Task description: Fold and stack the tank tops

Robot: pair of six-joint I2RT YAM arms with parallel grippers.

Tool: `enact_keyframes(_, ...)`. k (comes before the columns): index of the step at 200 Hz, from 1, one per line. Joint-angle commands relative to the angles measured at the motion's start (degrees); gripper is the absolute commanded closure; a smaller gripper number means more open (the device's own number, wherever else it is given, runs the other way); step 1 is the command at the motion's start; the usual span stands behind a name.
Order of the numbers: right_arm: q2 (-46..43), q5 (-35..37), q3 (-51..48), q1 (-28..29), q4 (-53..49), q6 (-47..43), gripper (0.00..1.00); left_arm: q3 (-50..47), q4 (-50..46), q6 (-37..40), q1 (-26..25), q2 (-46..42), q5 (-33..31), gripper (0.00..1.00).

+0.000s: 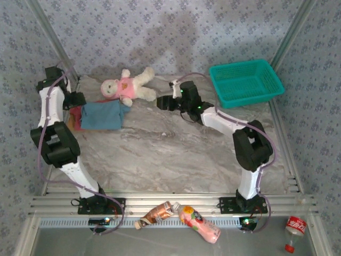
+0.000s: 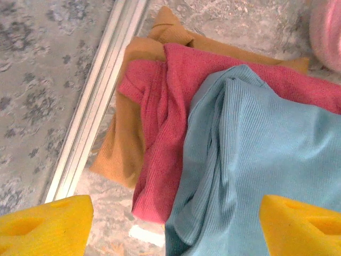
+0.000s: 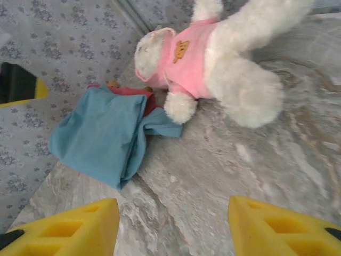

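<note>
The tank tops lie in a stack at the table's left edge. The dusty blue one (image 1: 104, 115) (image 2: 266, 149) (image 3: 96, 136) is on top. A dark red one (image 2: 160, 133) (image 3: 133, 92) lies under it and a tan-brown one (image 2: 120, 154) at the bottom. My left gripper (image 1: 76, 101) (image 2: 176, 229) hovers open over the stack's left edge, its yellow fingertips (image 2: 48, 226) wide apart and holding nothing. My right gripper (image 1: 164, 101) (image 3: 173, 229) is open over bare marble, to the right of the stack and apart from it.
A white plush doll in pink (image 1: 128, 88) (image 3: 213, 58) lies just behind and right of the stack, one paw near the blue top. A teal basket (image 1: 245, 82) stands at the back right. The metal side rail (image 2: 101, 106) borders the stack. Bottles (image 1: 200, 224) lie below the near edge.
</note>
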Motion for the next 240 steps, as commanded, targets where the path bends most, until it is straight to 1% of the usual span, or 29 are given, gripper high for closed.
enact_keyframes(1, -4.35, 0.02, -4.99, -0.96, -3.50, -1.31, 0.41, -3.05, -3.25, -2.78, -0.50, -5.86, 6.95, 0.19)
enact_keyframes(16, -7.98, 2.08, -7.54, -1.70, -4.92, -1.84, 0.38, -6.96, -2.10, -3.43, -2.12, -8.79, 7.76, 0.18)
enact_keyframes(22, -9.27, 2.69, -10.18, -2.01, -5.83, -2.15, 0.38, -8.51, -1.56, -3.31, -3.17, -9.69, 6.75, 0.18)
enact_keyframes(35, -12.32, 3.56, -12.33, -2.79, -8.23, -3.11, 0.36, -10.92, -1.26, -2.29, -5.91, -10.73, 3.84, 0.18)
enact_keyframes(46, -14.88, 4.12, -14.07, -3.35, -10.46, -3.88, 0.35, -12.39, -1.09, -2.45, -7.70, -10.82, 3.00, 0.18)
enact_keyframes(61, -18.59, 5.15, -16.90, -4.42, -12.84, -4.46, 0.33, -14.26, 0.28, -3.05, -10.32, -11.01, 4.24, 0.18)
enact_keyframes(73, -21.57, 6.33, -19.47, -5.19, -14.22, -4.59, 0.31, -15.09, 1.05, -2.91, -13.76, -11.01, 3.40, 0.18)
enact_keyframes(89, -25.52, 7.56, -23.00, -6.29, -15.62, -4.54, 0.29, -16.36, 3.31, -3.54, -17.57, -10.55, 4.15, 0.18)
enact_keyframes(113, -29.94, 8.70, -26.60, -7.99, -17.96, -4.96, 0.28, -17.09, 6.23, -4.22, -20.55, -7.74, 2.88, 0.20)
enact_keyframes(145, -33.56, 9.79, -29.45, -9.80, -20.11, -5.70, 0.28, -15.57, 8.44, -2.05, -26.21, -1.83, -5.58, 0.21)
enact_keyframes(182, -36.12, 10.33, -31.32, -11.38, -20.98, -5.57, 0.28, -12.39, 9.44, 0.46, -31.37, 5.95, -20.43, 0.21)
enact_keyframes(205, -37.17, 10.62, -32.07, -11.87, -21.21, -5.44, 0.28, -8.68, 8.17, 1.48, -33.44, 11.33, -28.53, 0.21)
enact_keyframes(217, -37.57, 10.76, -32.33, -12.13, -21.29, -5.27, 0.28, -7.39, 7.36, 1.71, -34.38, 13.88, -34.14, 0.21)
enact_keyframes(240, -38.32, 10.89, -33.01, -12.36, -21.04, -4.79, 0.28, -5.23, 5.30, 1.25, -35.23, 18.13, -42.93, 0.23)
